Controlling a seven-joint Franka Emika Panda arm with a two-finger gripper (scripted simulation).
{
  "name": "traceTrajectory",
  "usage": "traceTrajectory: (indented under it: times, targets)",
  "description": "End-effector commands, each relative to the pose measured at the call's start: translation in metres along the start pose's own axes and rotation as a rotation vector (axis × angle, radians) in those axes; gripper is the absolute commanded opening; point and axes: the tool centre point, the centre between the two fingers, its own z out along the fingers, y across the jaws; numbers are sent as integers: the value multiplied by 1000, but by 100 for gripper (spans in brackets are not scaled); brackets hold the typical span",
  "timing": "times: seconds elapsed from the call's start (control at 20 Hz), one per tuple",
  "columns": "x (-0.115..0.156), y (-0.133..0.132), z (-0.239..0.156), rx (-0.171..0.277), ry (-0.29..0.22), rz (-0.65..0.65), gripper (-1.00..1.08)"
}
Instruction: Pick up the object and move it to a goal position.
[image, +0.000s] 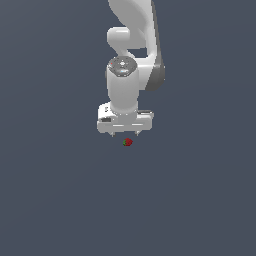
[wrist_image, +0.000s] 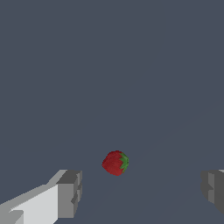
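The object is a tiny red strawberry-like thing (image: 128, 142) with a dark green bit, lying on the plain grey floor. In the exterior view it sits just below my white gripper (image: 126, 134), which points down over it. In the wrist view the strawberry (wrist_image: 115, 162) lies between and a little beyond the two fingers, nearer the white-backed finger (wrist_image: 69, 193) than the other finger (wrist_image: 213, 189). My gripper (wrist_image: 141, 191) is open wide and holds nothing. The fingers do not touch the strawberry.
A flat dark grey surface (image: 50, 200) fills both views. The white arm (image: 132, 45) rises behind the gripper toward the exterior view's top. No goal marker shows.
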Motion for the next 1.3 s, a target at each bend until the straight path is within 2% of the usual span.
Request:
traceTrajectory:
  times: [0.0,0.35,1.25]
  targets:
    - [-1,0,4,-2,0,-39,100]
    - [-7,1,18,-8,-1,-196,100]
    - [-28,-2,63,-16,-2,-710,100]
